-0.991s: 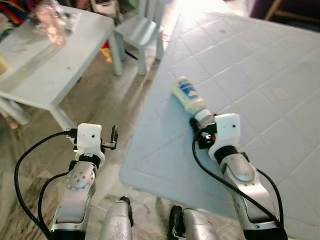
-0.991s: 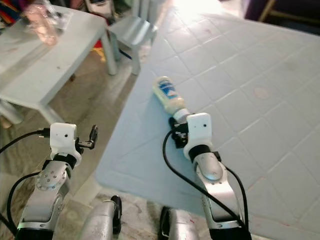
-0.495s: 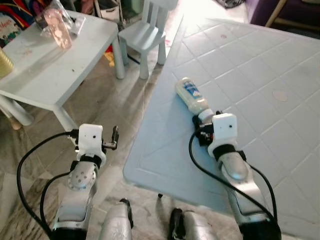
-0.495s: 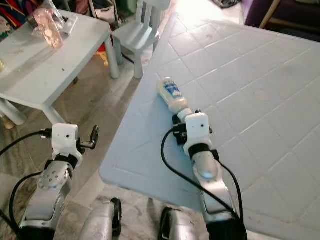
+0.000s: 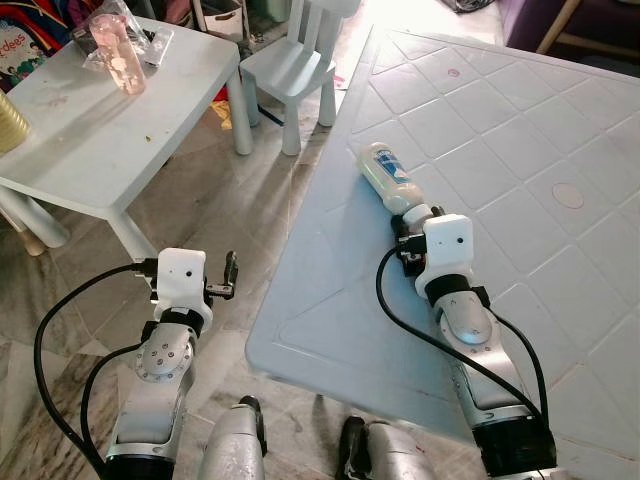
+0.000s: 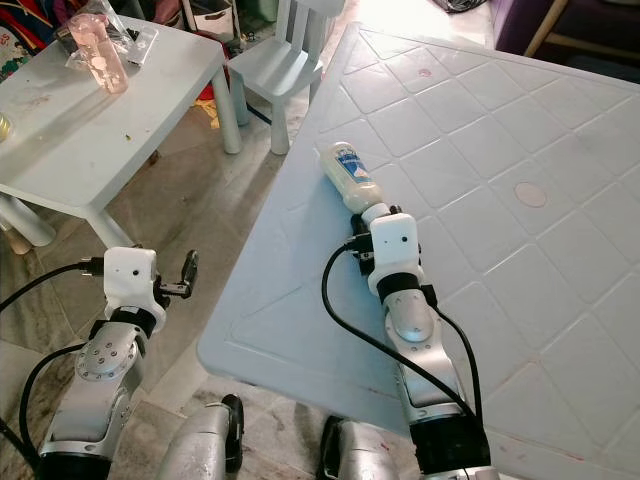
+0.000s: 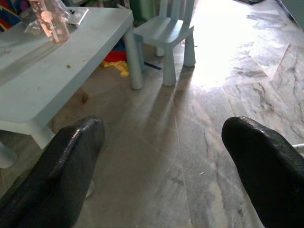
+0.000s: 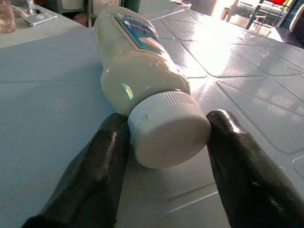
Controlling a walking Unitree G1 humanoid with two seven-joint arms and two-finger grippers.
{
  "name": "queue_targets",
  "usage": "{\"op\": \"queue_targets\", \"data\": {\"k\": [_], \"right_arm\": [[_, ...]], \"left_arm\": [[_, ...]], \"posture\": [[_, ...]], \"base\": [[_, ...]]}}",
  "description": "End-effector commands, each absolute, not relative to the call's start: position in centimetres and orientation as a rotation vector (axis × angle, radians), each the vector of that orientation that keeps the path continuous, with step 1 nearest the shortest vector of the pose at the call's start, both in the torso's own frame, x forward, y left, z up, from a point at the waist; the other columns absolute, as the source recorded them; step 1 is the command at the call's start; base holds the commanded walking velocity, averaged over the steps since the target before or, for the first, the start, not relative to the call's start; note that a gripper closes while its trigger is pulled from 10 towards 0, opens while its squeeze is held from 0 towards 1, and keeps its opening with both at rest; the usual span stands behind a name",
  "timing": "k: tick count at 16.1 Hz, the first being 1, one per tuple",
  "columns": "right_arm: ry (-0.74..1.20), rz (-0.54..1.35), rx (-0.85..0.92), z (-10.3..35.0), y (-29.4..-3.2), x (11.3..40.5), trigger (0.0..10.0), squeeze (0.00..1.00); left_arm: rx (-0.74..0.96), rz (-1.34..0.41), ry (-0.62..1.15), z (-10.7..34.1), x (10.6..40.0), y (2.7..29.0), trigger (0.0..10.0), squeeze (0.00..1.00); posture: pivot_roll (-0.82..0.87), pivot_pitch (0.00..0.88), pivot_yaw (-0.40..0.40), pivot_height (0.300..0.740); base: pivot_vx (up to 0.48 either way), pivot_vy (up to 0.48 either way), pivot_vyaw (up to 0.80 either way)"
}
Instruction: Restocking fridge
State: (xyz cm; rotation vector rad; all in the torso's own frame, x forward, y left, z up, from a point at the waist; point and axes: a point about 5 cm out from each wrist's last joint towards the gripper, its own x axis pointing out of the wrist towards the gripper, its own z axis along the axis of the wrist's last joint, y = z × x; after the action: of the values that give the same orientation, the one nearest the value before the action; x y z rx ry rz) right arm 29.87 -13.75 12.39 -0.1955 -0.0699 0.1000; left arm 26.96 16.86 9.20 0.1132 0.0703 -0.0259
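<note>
Cream-filled bottle (image 8: 137, 71), blue label, white cap, lies on its side on the pale blue table (image 5: 520, 130). Right gripper (image 8: 166, 137) spread; cap sits between its fingers (image 8: 99, 175), touching one. Left gripper (image 7: 161, 156) also spread, empty.

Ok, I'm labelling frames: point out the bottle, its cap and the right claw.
bottle (image 5: 385, 181): left eye view, on its body.
cap (image 8: 168, 133): right wrist view, on its flat end.
right claw (image 8: 166, 142): right wrist view, midway between fingertips.
</note>
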Motion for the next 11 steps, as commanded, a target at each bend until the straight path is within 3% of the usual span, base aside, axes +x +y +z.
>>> {"op": "queue_targets", "data": {"k": [1,7,11], "right_arm": [[-0.039,0.074,-0.205,11.5,-14.5,29.6,0.0,0.0],[-0.015,0.056,-0.161,11.3,-14.9,29.8,0.0,0.0],[-0.114,0.062,-0.171,13.3,-14.6,29.6,0.0,0.0]], "left_arm": [[0.117,-0.017,0.092,8.6,26.8,17.0,10.0,0.0],[0.124,-0.013,0.082,8.9,27.2,17.2,10.0,0.0],[0.123,-0.004,0.082,8.8,27.1,17.2,10.0,0.0]], "posture": [[0.1,0.167,-0.03,0.74],[0.11,0.163,-0.036,0.74],[0.11,0.154,-0.042,0.74]], "base": [[0.0,0.0,0.0],[0.0,0.0,0.0],[0.0,0.0,0.0]]}}
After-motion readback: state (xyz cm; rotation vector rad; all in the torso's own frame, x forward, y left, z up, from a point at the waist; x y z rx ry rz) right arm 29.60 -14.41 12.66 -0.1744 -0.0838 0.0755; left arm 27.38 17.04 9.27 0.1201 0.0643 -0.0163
